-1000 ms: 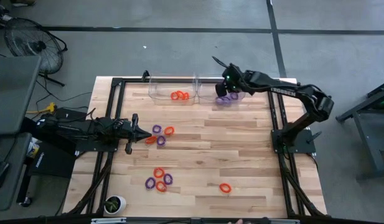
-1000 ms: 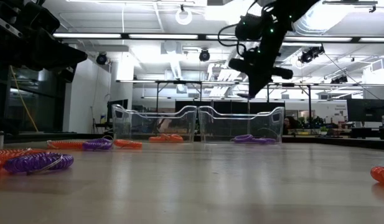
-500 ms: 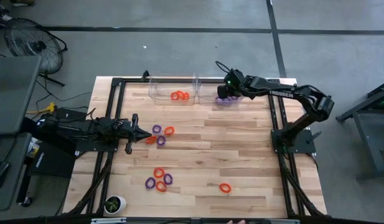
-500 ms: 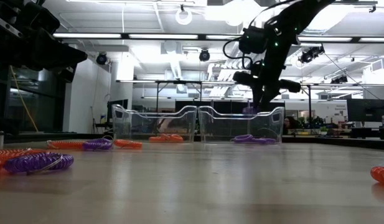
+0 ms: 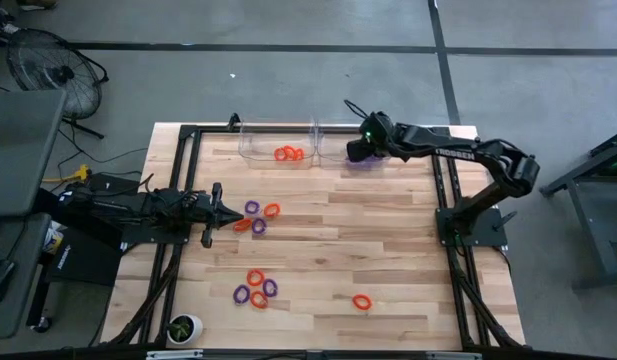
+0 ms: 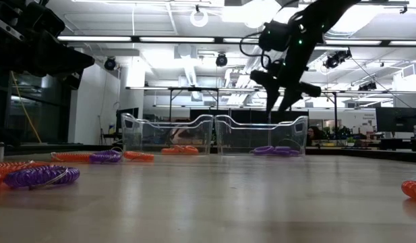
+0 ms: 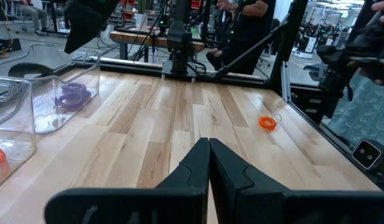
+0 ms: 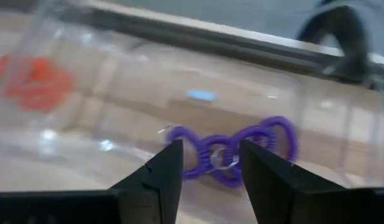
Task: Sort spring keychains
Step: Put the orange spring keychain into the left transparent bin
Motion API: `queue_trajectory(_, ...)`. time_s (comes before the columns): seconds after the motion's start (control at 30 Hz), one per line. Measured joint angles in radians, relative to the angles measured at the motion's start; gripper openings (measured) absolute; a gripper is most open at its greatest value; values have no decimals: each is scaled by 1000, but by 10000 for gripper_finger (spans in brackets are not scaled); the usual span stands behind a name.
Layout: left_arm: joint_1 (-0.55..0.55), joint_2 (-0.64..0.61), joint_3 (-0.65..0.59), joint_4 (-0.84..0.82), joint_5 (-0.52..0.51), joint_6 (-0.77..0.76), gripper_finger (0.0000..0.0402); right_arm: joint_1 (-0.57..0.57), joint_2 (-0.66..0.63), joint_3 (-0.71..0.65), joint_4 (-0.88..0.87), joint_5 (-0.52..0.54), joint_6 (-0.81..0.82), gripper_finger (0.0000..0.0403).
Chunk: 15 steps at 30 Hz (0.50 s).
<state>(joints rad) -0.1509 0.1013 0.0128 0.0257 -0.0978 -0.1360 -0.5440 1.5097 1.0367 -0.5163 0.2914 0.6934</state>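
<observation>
Two clear bins stand side by side at the table's far edge. The left bin (image 5: 278,148) holds orange spring keychains (image 5: 288,154); the right bin (image 6: 261,133) holds purple ones (image 8: 241,149). My right gripper (image 6: 280,102) hangs open above the right bin, slanting down, with nothing between its fingers (image 8: 163,171). More orange and purple keychains lie loose on the table in a group (image 5: 258,218), a second group (image 5: 256,290) and a single orange one (image 5: 361,300). My left gripper (image 5: 236,214) waits shut and level at the table's left, beside the first group.
A small white plant pot (image 5: 183,327) stands at the table's near left corner. Black frame rails (image 5: 448,200) run along the table's left and right sides. People stand in the room beyond the table in the left wrist view.
My right gripper has sunk a little toward the right bin and opened. The purple keychain that showed at its fingertips half a second ago is no longer there; purple keychains lie on the bin's floor below it.
</observation>
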Motion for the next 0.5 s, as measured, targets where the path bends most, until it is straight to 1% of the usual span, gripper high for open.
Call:
queue_trajectory(0.23,0,0,0,0,0,0,0,98,-63,0,30,-115,-131,151)
queue_trajectory(0.33,0,0,0,0,0,0,0,164,-84,0,17,-171,-182,151)
queue_trajectory(0.5,0,0,0,0,0,0,0,286,-104,0,-19,-242,-204,151)
